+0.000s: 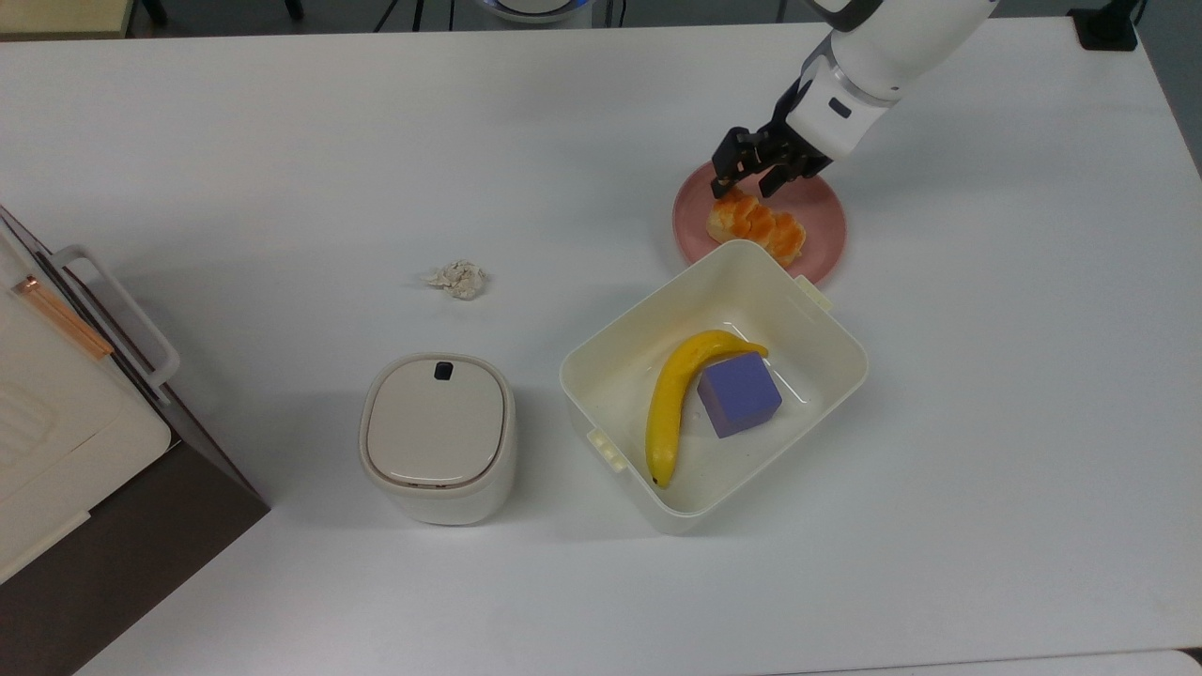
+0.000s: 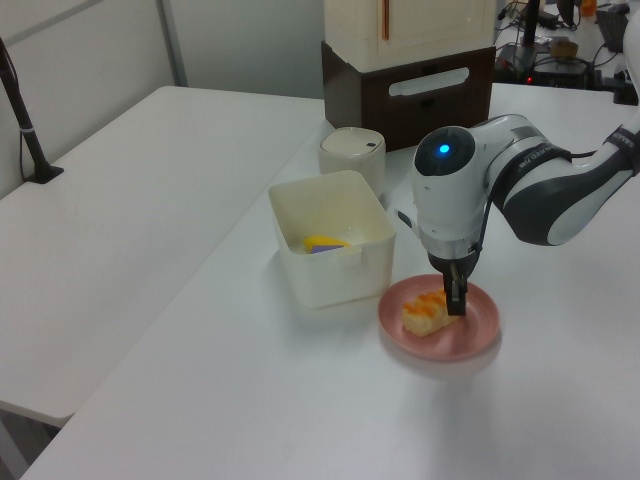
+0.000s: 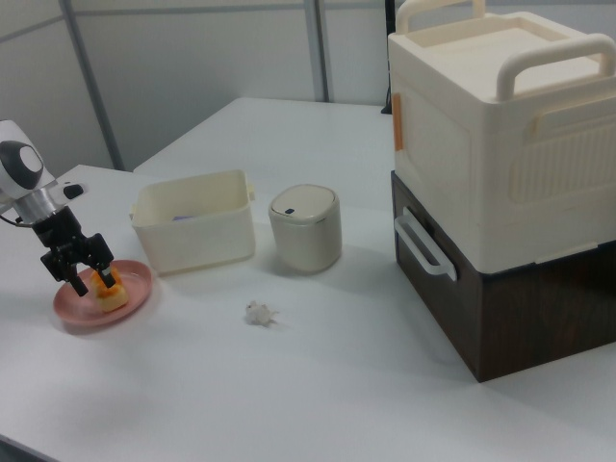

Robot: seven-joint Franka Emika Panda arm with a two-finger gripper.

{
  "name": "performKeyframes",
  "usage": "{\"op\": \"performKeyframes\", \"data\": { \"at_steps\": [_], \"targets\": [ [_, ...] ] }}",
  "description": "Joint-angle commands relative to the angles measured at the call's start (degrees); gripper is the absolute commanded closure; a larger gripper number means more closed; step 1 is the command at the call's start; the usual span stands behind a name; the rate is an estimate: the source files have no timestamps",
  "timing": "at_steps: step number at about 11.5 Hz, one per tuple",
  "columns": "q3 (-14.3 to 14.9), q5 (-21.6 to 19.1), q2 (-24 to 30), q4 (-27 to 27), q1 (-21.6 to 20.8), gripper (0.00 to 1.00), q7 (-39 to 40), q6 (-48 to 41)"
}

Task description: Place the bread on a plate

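Now the bread (image 1: 756, 226) is seen lying on the plate (image 1: 819, 208), released; the gripper (image 1: 747, 180) is held spread just above its end, beside the tub (image 1: 842, 338).

Glossy orange-brown bread (image 1: 757, 227) with cream sides on pink plate (image 1: 820, 219); yellow banana (image 1: 672, 399) and purple cube (image 1: 739, 394) in cream tub (image 1: 850, 357) at centre right; black gripper (image 1: 755, 178), white arm.

Robot arm (image 2: 520, 185): glossy white rounded shell with dark grey joint bands. A blue indicator light glows on the wrist housing. Gripper (image 1: 748, 185): black, two short black fingers (image 3: 75, 280), mounted below the white flange.
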State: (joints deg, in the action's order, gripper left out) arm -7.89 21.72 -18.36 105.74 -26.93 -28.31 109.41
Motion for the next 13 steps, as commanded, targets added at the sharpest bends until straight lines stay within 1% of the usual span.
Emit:
{"op": "performKeyframes", "data": {
  "at_steps": [1,2,3,4,6,9,10,11,12,13],
  "targets": [
    [-0.02,0.16,1.48,-1.15,2.30,0.00,1.78,-2.54],
    [-0.02,-0.36,2.35,-3.67,5.10,0.00,1.34,-2.71],
    [-0.11,-0.19,3.49,-4.83,8.70,0.00,2.55,-2.88],
    [-0.11,-0.19,4.81,-4.75,11.26,0.00,6.65,-3.06],
    [-0.02,-0.36,6.40,-4.84,14.96,0.00,18.15,-7.00],
    [0.50,-1.24,9.38,-4.84,19.97,0.00,29.15,-9.90],
    [0.94,-2.38,10.79,-4.93,21.38,0.00,33.98,-10.44],
    [1.21,-4.82,12.45,-5.10,23.57,0.00,35.77,-10.44],
    [2.34,-8.42,13.43,-7.71,25.15,0.00,35.70,-10.88],
    [4.88,-12.98,13.70,-10.87,25.95,0.00,35.70,-13.41]
  ]
}}
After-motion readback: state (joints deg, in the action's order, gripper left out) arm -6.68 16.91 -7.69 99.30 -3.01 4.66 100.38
